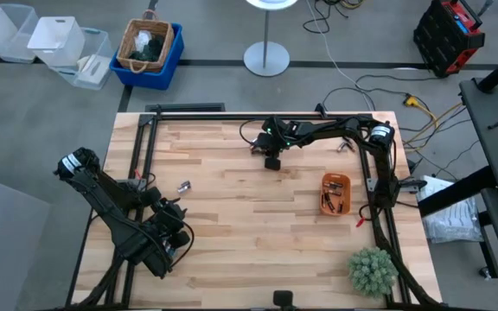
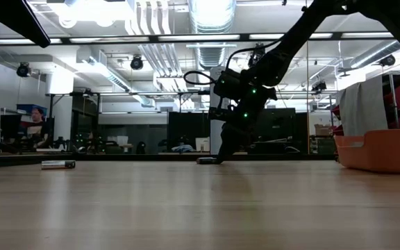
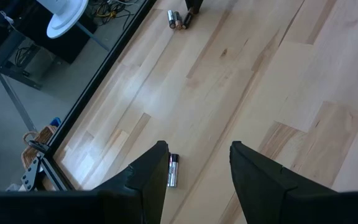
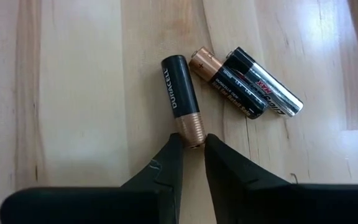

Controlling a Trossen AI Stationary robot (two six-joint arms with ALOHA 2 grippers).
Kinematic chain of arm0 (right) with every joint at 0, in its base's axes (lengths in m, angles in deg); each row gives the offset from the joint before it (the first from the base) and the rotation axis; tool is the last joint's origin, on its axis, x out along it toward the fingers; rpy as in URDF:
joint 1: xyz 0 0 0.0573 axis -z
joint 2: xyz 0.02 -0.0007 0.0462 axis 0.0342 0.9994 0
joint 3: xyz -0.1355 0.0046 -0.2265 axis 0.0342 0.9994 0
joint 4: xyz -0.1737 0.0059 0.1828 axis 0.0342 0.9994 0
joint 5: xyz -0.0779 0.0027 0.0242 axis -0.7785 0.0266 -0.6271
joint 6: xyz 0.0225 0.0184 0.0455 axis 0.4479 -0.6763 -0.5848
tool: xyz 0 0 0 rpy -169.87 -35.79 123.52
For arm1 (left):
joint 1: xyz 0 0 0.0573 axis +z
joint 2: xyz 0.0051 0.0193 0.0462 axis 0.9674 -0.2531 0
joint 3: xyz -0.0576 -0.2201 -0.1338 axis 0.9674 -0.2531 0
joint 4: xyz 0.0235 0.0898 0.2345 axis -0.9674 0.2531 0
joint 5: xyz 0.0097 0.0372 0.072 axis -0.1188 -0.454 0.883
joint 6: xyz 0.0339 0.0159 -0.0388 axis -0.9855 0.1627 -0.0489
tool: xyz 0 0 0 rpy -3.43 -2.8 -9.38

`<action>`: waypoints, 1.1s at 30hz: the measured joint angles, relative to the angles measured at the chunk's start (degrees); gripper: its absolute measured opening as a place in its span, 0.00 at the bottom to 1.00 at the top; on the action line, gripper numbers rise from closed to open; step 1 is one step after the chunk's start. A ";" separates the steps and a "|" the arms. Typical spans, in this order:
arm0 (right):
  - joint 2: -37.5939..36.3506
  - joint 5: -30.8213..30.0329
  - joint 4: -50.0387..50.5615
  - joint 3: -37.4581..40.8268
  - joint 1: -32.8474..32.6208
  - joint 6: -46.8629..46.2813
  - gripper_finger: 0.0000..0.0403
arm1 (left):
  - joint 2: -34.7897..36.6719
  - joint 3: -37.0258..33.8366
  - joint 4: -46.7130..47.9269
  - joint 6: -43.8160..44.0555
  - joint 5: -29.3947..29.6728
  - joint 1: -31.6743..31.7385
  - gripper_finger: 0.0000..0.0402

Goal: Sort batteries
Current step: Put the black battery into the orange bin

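Note:
Three batteries lie close together at the far middle of the table. One is a black-and-copper battery [image 4: 180, 93]. The other two, a black-and-copper one [image 4: 227, 82] and a black-and-silver one [image 4: 265, 84], lie side by side touching each other. My right gripper [image 4: 193, 142] [image 1: 272, 161] points down at the first battery, shut on its copper end. Two batteries lie side by side left of the table's centre. My left gripper [image 3: 199, 149] [image 1: 178, 229] hovers open near them at the near left, touching nothing. My right gripper pinches the copper end [image 4: 191, 129] of the black-and-copper battery between its two fingertips. The fingers come from above, slanting down, in line with the battery's length. The battery lies flat on the table [image 4: 73, 93].
An orange tray [image 1: 335, 193] [image 2: 380, 149] with several batteries stands at the right. A green plant [image 1: 372, 269] sits at the near right corner. Black frame rails [image 1: 258, 117] run along the table's far and side edges. Bare wood [image 1: 258, 242] spans the middle.

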 joint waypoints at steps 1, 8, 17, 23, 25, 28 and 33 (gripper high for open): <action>0.00 0.00 0.00 0.00 0.00 -0.12 0.13 | 0.00 0.00 -0.01 0.00 0.00 0.01 0.38; -0.04 -0.64 0.50 -0.02 -0.13 -1.20 0.25 | 0.00 0.00 0.00 -0.01 0.00 0.00 0.38; -0.09 -1.05 0.21 -0.04 -0.15 -1.55 0.48 | 0.00 0.00 0.00 0.00 0.00 0.02 0.38; -0.09 -1.03 -0.33 -0.04 -0.51 -1.49 0.51 | 0.00 0.00 -0.01 -0.01 0.00 0.00 0.38; -0.09 -1.05 -0.33 -0.04 -0.93 -1.41 0.50 | 0.00 0.00 -0.01 -0.02 0.00 0.00 0.38; -0.09 -1.02 -0.33 -0.04 -1.32 -1.58 0.49 | 0.00 0.00 0.00 0.00 0.00 0.01 0.38; -0.09 -0.62 -0.42 -0.03 -1.37 -2.10 0.48 | 0.00 0.00 0.00 0.00 0.00 0.00 0.38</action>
